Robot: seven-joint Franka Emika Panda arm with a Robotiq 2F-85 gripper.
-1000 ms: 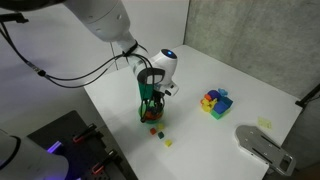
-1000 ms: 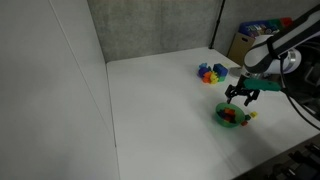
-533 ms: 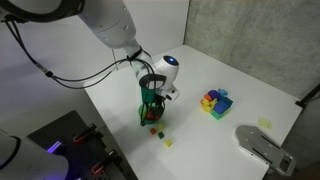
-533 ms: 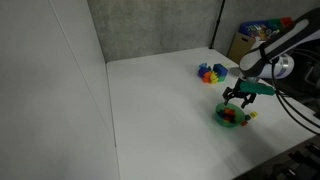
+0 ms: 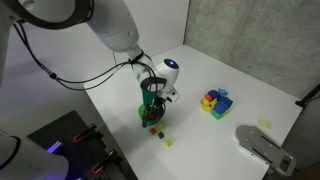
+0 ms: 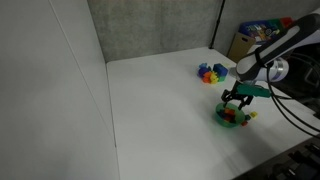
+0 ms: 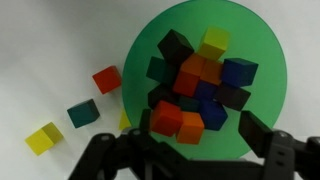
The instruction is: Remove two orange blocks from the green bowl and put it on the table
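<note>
Spreading out beneath your claw on every side, the white table was the largest thing in sight. You had the Panda arm reaching down over it, with the claw hanging directly above the green bowl. In both exterior views the claw's fingertips sat just over the bowl's contents, and you could not tell from there whether they touched anything.

Well away from the claw stood a cluster of blue, yellow, red and green blocks, also visible further back on the table in an exterior view.

In the wrist view your claw was released: its two dark fingers stood wide apart at the near rim of the bowl, gripping nothing. The bowl was heaped with small cubes in orange, blue, black, yellow and dark green. The orange blocks you were after lay side by side in the bowl, right between the spread fingers and touching each other. Another orange cube sat deeper in the heap, farther from the fingertips.

Outside the bowl, off to one side of the claw, four loose cubes rested on the table: a red one and a yellow one just beside the rim, a teal one near it, and another yellow one farthest out.
</note>
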